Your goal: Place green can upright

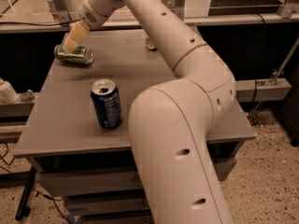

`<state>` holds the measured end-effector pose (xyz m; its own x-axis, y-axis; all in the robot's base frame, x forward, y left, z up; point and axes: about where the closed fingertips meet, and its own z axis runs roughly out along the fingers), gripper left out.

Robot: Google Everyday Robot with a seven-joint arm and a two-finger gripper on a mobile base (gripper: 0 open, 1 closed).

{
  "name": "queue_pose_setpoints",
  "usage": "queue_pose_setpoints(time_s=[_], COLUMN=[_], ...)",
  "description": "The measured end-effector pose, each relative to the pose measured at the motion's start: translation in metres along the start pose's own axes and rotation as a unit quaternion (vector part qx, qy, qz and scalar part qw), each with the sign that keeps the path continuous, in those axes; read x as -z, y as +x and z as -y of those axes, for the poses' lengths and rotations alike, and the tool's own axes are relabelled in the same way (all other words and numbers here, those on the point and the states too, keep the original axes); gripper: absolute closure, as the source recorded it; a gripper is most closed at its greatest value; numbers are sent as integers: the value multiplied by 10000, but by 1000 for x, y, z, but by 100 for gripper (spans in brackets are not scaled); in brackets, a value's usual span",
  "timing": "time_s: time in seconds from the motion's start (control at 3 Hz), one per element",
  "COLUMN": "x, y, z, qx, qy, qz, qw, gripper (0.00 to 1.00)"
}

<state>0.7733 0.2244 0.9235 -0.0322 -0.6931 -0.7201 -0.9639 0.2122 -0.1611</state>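
The green can (74, 54) lies on its side at the far left of the grey table (60, 125), its silver end facing right. My gripper (71, 41) hangs just above the can's left part, its tan fingers (77, 33) pointing down toward it. My white arm reaches from the lower right across the table to it.
A dark blue soda can (107, 103) stands upright and opened at the table's front left. Another can (150, 43) lies at the far middle, mostly hidden behind my arm. A white bottle (6, 91) sits off the table's left edge. Railings run behind the table.
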Motion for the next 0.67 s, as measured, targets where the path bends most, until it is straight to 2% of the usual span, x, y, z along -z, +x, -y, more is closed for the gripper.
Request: queue_pose_setpoints(time_s=[0.67], x=[-40], y=[9], z=[-14], qx=[154], qy=[-292], qz=[-509], qw=[9982], gripper=[0])
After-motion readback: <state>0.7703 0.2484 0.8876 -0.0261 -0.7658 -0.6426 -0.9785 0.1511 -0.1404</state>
